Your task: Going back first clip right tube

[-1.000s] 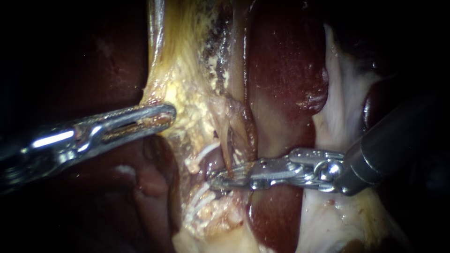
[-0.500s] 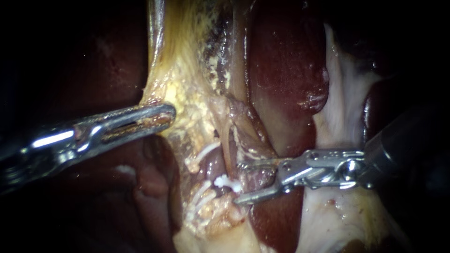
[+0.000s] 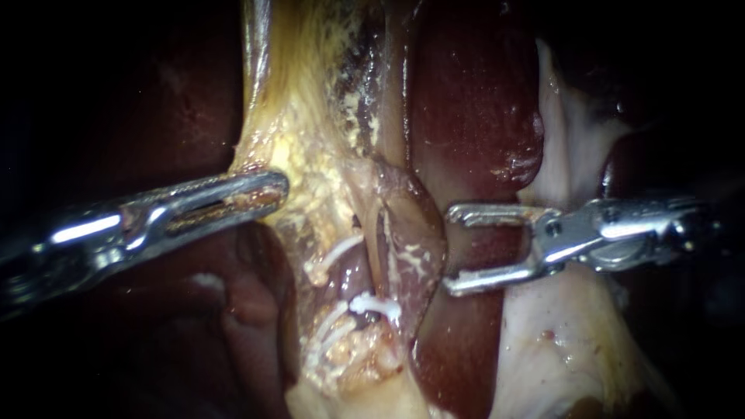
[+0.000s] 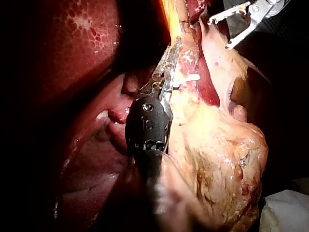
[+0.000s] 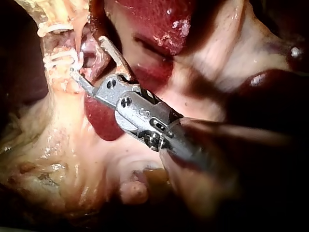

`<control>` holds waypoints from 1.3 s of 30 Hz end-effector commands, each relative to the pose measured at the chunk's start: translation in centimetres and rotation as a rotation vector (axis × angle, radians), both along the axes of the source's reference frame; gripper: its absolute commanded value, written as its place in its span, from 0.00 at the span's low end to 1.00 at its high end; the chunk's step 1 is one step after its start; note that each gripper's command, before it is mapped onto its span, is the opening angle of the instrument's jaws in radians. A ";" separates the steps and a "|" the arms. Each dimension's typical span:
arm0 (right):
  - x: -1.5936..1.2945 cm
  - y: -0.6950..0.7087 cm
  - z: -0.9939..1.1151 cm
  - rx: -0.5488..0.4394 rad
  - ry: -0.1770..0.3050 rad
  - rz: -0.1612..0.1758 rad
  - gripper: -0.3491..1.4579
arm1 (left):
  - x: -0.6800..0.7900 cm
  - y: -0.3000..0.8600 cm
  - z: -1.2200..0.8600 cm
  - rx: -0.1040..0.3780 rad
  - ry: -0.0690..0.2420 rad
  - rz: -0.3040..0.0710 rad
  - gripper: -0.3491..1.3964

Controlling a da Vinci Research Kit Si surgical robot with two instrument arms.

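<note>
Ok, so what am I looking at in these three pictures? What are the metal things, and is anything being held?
It is a surgical robot working on a pig's liver at a bench. The wide picture comes from a camera close to the tissue. The other two come from cameras on each arm. Each metal rod is an instrument ending in a small pincer. The left instrument has its pincer shut on yellowish tissue. The right instrument has its pincer open and empty, a little apart from a white clip.

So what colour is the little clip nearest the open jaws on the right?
White. That small white clip shows best in the endoscope view.
</note>
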State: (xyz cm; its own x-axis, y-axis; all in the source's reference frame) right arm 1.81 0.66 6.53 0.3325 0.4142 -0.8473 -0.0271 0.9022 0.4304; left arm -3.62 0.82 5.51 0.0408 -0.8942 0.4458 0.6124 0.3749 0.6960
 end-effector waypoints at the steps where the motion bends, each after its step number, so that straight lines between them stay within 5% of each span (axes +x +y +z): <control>1: 0.00 0.00 -0.02 -0.010 0.000 -0.004 0.52 | 0.00 0.00 0.02 0.000 0.001 -0.001 0.00; 7: 0.01 0.00 -0.03 -0.048 0.024 -0.028 0.52 | 0.02 0.02 0.22 -0.006 0.004 -0.002 0.00; 12: 0.01 -0.02 -0.03 -0.062 0.034 -0.042 0.52 | -0.03 -0.02 0.65 -0.004 0.036 0.015 0.00; 20: 0.02 -0.03 -0.05 -0.069 0.048 -0.055 0.52 | -0.32 -0.08 1.13 0.018 0.059 0.051 0.00; 27: 0.04 -0.03 -0.07 -0.079 0.052 -0.060 0.53 | -0.52 -0.09 1.17 0.025 0.054 0.061 0.00; 39: 0.05 -0.04 -0.09 -0.079 0.055 -0.059 0.53 | -0.50 -0.08 1.15 0.026 0.053 0.063 0.00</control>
